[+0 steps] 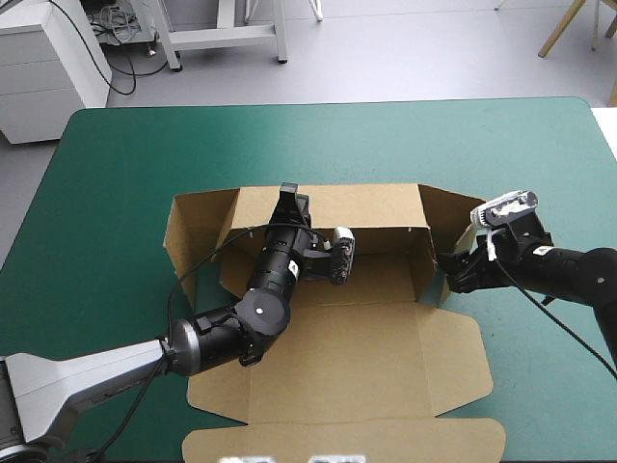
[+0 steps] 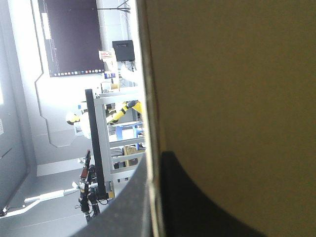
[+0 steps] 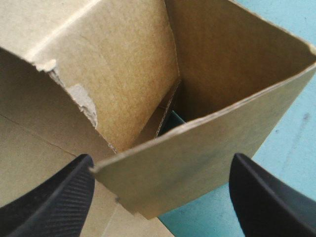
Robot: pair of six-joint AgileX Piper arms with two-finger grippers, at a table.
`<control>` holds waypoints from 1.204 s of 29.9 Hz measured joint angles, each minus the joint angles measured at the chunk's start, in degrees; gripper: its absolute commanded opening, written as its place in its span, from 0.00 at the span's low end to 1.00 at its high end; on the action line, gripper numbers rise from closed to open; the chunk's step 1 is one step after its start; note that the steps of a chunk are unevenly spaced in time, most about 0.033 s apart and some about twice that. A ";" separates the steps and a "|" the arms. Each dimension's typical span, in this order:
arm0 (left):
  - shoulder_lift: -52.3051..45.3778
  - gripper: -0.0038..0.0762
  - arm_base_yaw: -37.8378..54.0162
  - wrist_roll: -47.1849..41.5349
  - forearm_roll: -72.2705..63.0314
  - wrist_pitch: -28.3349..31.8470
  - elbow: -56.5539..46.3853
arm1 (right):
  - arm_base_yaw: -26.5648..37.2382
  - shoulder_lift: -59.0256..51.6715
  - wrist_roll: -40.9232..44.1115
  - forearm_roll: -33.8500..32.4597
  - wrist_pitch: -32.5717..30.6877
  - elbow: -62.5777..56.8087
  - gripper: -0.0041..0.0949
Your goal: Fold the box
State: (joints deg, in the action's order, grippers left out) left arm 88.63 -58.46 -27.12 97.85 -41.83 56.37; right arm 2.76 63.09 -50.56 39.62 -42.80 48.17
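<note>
The brown box (image 1: 347,357) lies in the middle of the teal-green cover, its back wall (image 1: 366,207) raised and the lid flat toward the near edge. My left gripper (image 1: 289,198) is at the back wall's top edge. In the left wrist view its gripper (image 2: 154,158) has a black finger on each side of the board (image 2: 237,74), shut on it. My right gripper (image 1: 448,270) is at the box's right end. There it stands open (image 3: 160,163) with the raised side flap (image 3: 212,148) between its wide-apart fingers, not touching them.
The box's left flap (image 1: 188,236) stands angled outward. The teal-green cover (image 1: 116,193) shows wide on the far side, left and right of the box. The lid's front flap (image 1: 337,439) reaches close to the table's near edge.
</note>
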 measured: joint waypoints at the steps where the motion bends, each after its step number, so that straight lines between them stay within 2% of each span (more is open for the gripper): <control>1: 0.00 0.04 0.00 0.00 0.00 0.00 0.00 | 0.00 0.00 -0.26 0.21 0.00 -0.04 0.75; 7: 0.00 0.04 0.00 0.00 0.00 0.00 0.00 | -0.33 0.00 -0.79 3.49 -4.17 -0.04 0.75; 12: 0.00 0.04 0.00 0.00 0.00 0.00 0.00 | -5.33 0.00 0.71 4.54 -7.06 -0.04 0.75; 18: 0.00 0.04 0.00 0.00 0.00 0.00 0.00 | -11.39 0.00 8.82 4.92 -7.28 0.12 0.75; 25: 0.00 0.04 0.00 0.00 0.00 0.00 0.00 | -11.57 0.00 19.12 3.41 -11.72 10.00 0.75; 27: 0.00 0.04 0.00 0.00 0.00 0.06 0.00 | -11.53 0.07 23.30 -0.44 -12.48 15.89 0.75; 29: 0.00 0.04 0.00 0.00 0.00 0.06 0.00 | -11.65 0.77 28.98 -7.25 -13.40 21.76 0.75; 33: 0.00 0.04 0.00 0.00 0.00 0.06 0.00 | -11.65 5.75 40.16 -25.02 -17.99 32.96 0.75; 36: 0.00 0.04 0.00 0.00 0.00 0.06 0.00 | -11.65 12.81 44.09 -33.23 -21.93 39.90 0.75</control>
State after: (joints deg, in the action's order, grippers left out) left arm 88.63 -58.46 -27.12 97.85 -41.77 56.37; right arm -8.90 75.91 -6.47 6.39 -64.74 88.07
